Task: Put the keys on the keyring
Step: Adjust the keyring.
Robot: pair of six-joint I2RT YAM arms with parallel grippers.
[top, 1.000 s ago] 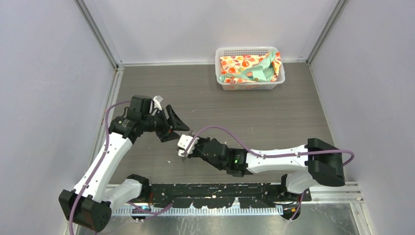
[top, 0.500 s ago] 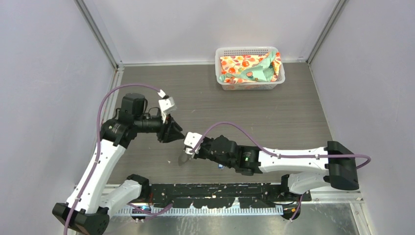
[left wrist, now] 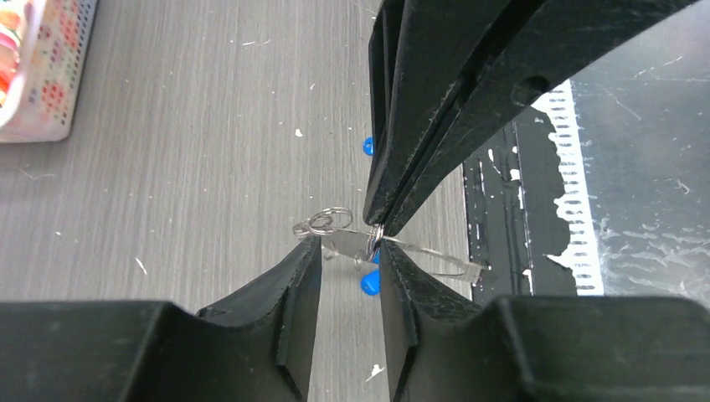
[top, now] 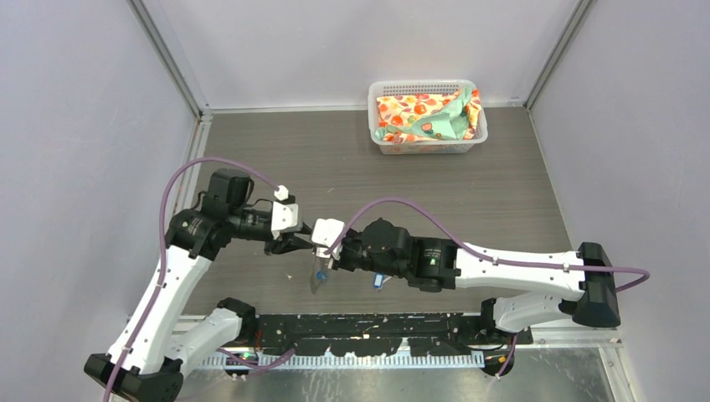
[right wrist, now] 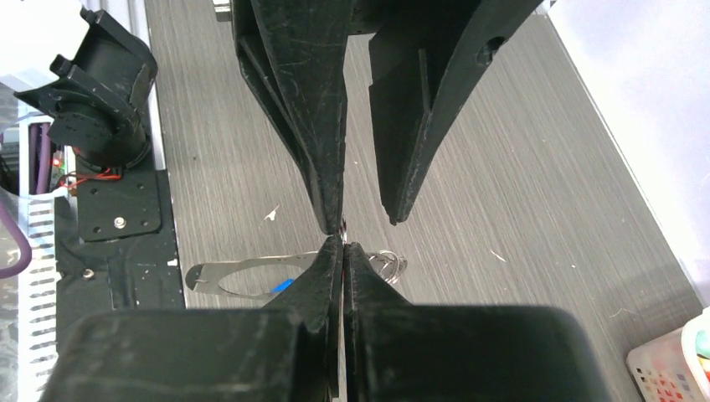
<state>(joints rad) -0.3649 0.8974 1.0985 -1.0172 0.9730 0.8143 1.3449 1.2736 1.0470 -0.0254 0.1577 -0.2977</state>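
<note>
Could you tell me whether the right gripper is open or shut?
Shut: the right gripper has its fingertips pressed together, pinching the thin metal keyring.

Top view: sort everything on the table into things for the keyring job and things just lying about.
For the job: keyring; blue-headed keys.
Lying about: white basket; patterned cloth inside it.

Keyring (left wrist: 393, 247) is held up in the air over mid-table near the front edge, between left gripper (top: 303, 242) on its left and right gripper (top: 319, 270) on its right. One key (left wrist: 369, 283) under it, another (left wrist: 367, 146) just beyond. Basket (top: 426, 144) far back right, cloth (top: 427, 117) inside.
</note>
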